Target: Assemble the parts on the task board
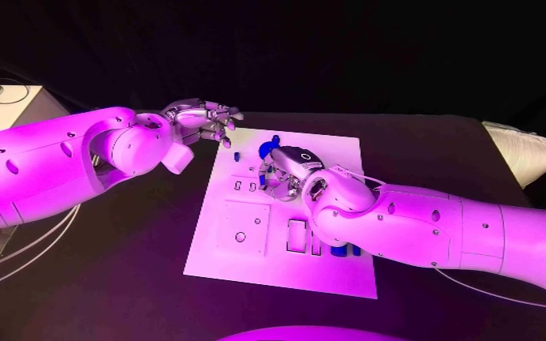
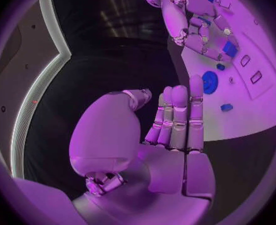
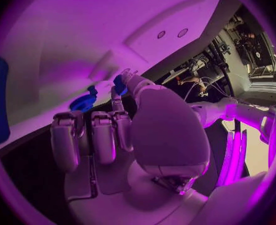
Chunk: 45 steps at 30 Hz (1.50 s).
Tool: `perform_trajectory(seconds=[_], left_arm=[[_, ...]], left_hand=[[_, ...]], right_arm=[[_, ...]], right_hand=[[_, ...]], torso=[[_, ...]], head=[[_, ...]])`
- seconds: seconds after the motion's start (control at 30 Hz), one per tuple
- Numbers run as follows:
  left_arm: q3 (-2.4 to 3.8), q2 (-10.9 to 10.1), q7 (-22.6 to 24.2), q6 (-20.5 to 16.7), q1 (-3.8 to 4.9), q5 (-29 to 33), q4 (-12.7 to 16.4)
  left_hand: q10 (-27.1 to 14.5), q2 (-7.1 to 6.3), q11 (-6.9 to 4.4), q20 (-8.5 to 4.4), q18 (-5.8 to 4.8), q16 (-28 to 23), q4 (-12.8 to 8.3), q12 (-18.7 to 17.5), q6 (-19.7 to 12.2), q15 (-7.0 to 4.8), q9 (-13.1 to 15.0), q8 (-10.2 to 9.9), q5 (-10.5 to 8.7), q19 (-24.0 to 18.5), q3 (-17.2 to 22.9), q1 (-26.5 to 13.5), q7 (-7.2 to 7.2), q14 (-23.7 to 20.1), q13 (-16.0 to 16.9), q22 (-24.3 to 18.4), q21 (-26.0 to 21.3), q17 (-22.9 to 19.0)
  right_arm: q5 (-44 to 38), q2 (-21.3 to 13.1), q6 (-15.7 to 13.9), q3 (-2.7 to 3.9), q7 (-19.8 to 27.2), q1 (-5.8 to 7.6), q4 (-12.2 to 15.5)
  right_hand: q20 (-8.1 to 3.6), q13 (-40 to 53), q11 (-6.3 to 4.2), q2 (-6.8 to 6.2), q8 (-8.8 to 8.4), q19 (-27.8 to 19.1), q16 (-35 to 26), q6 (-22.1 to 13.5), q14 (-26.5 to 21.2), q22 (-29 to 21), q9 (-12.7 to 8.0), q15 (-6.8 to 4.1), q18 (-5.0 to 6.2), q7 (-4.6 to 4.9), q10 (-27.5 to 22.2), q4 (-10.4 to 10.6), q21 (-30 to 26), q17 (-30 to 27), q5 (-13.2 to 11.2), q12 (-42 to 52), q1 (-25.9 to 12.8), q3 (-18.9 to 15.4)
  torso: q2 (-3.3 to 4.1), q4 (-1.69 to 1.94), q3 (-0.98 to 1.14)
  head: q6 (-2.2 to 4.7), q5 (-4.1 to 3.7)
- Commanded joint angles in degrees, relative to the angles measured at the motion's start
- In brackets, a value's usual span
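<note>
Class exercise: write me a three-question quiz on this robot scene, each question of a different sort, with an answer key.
1. True or false: the left hand holds a blue part.
2. Which hand is over the task board? A) left B) right C) both
3. Fill in: the right hand pinches a small ____ part.

Key: 1 false, its fingers are apart and hold nothing; 2 B; 3 blue.

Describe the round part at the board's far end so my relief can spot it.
Find the white task board on the black table and go to its far end, by the right hand. Beside it lies the blue disc: round and flat, unlike the small blue block that hand pinches.
</note>
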Motion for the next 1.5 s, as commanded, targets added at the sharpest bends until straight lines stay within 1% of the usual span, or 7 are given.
perform_trajectory(seconds=[0.03, 0.23, 0.37, 0.57, 0.77, 1.23, 1.5], left_arm=[[0.05, 0.1, 0.1, 0.0, 0.0, -0.5, 0.2], [0.05, 0.1, -0.4, -0.4, 0.0, -0.9, 0.1], [0.05, 0.1, -0.6, -0.5, 0.0, -1.0, 0.1], [0.05, 0.1, -0.8, -0.2, 0.0, -1.4, 0.1], [0.04, 0.1, -0.7, 0.1, 0.0, -1.6, 0.1], [0.04, 0.1, -0.7, 0.8, 0.0, -1.7, 0.1], [0.03, 0.2, -0.8, 1.0, 0.0, -1.7, 0.0]], left_hand=[[0.2, -0.4, 0.14, 0.11, 0.89, 0.3, 0.3, -0.1, -0.4, 0.02, -0.1, -0.2, 0.02, 0.2, -0.1, -0.2, 1.6, 0.4, -0.1, -0.1, -0.3, 0.3], [0.2, -0.43, 0.12, 0.1, 0.9, 0.5, 0.3, -0.1, -0.3, 0.0, -0.2, -0.2, 0.02, 0.3, -0.1, -0.4, 1.57, 0.7, -0.2, -0.1, -0.2, 0.6], [0.2, -0.45, 0.11, 0.1, 0.91, 0.5, 0.3, -0.2, -0.3, -0.01, -0.3, -0.2, 0.02, 0.4, -0.1, -0.4, 1.57, 0.7, -0.3, -0.1, -0.2, 0.5], [0.1, -0.46, 0.12, 0.09, 0.91, 0.6, 0.3, -0.3, -0.3, -0.02, -0.4, -0.2, 0.02, 0.5, 0.0, -0.5, 1.56, 0.8, -0.5, -0.2, -0.3, 0.4], [0.0, -0.48, 0.12, 0.08, 0.91, 0.5, 0.3, -0.3, -0.3, -0.02, -0.5, -0.2, 0.02, 0.5, 0.0, -0.6, 1.56, 0.8, -0.5, -0.2, -0.3, 0.4], [-0.1, -0.48, 0.11, 0.07, 0.9, 0.6, 0.3, -0.5, -0.3, -0.02, -0.6, -0.2, 0.01, 0.6, 0.2, -0.6, 1.56, 0.9, -0.7, -0.2, -0.3, 0.5], [-0.1, -0.48, 0.11, 0.07, 0.9, 0.6, 0.3, -0.5, -0.3, -0.02, -0.6, -0.2, 0.01, 0.6, 0.2, -0.6, 1.56, 0.9, -0.7, -0.2, -0.3, 0.5]], right_arm=[[-2.5, 0.2, 0.5, -0.01, -0.8, -0.17, 0.2], [-2.7, 0.3, 0.5, -0.02, -0.8, -0.43, 0.5], [-3.2, 0.5, 0.5, -0.02, -1.0, -0.63, 0.5], [-4.3, 0.7, 0.6, -0.02, -1.1, -0.85, 0.3], [-5.3, 1.1, 0.8, -0.03, -1.4, -1.16, -0.1], [-6.7, 1.4, 1.0, -0.04, -1.6, -1.52, -0.9], [-7.2, 1.5, 1.1, -0.06, -1.4, -1.57, -1.2]], right_hand=[[-0.32, 10.8, -0.28, -0.11, 0.24, 4.5, -0.2, 0.2, 5.2, 13.4, 0.4, -0.28, -0.12, -0.13, 2.5, 0.2, -0.2, 12.1, -0.3, -0.3, -0.5, 0.2], [-0.32, 10.8, -0.28, -0.32, 0.34, 4.6, -0.2, 0.1, 5.2, 13.4, 0.4, -0.29, -0.12, -0.12, 2.5, 0.4, -0.2, 12.1, -0.3, -0.3, -1.0, 0.1], [-0.31, 10.7, -0.27, -0.44, 0.39, 4.5, -0.2, 0.0, 5.2, 13.4, 0.5, -0.28, -0.11, -0.12, 2.5, 0.5, -0.3, 12.1, -0.5, -0.4, -1.3, 0.0], [-0.31, 10.7, -0.26, -0.63, 0.43, 4.5, -0.2, -0.1, 5.2, 13.3, 0.5, -0.28, -0.09, -0.1, 2.4, 0.7, -0.3, 12.0, -0.6, -0.4, -1.6, -0.1], [-0.3, 10.7, -0.24, -0.82, 0.47, 4.5, -0.3, -0.2, 5.2, 13.3, 0.5, -0.26, -0.09, -0.08, 2.4, 0.8, -0.4, 11.9, -0.7, -0.5, -1.9, -0.2], [-0.26, 10.4, -0.16, -1.21, 0.44, 4.3, -0.4, -0.8, 5.1, 13.1, 0.5, -0.21, 0.0, 0.05, 2.2, 1.0, -0.7, 11.7, -1.5, -0.9, -2.5, -0.5], [-0.16, 10.0, 0.1, -1.66, 0.15, 4.1, -0.7, -1.7, 5.0, 12.9, 0.4, -0.03, 0.08, 0.38, 1.8, 1.2, -1.0, 11.3, -1.7, -1.5, -2.7, -0.7]], torso=[[0.06, -0.06, 0.05], [-0.01, -0.03, 0.09], [0.01, -0.13, 0.2], [0.0, -0.1, 0.1], [0.05, -0.01, 0.13], [0.01, -0.14, 0.14], [-0.05, -0.09, 0.13]], head=[[-0.17, 0.07], [-0.5, 0.09], [-0.68, 0.12], [-0.79, 0.06], [-0.9, 0.05], [-1.21, -0.08], [-1.36, -0.13]])
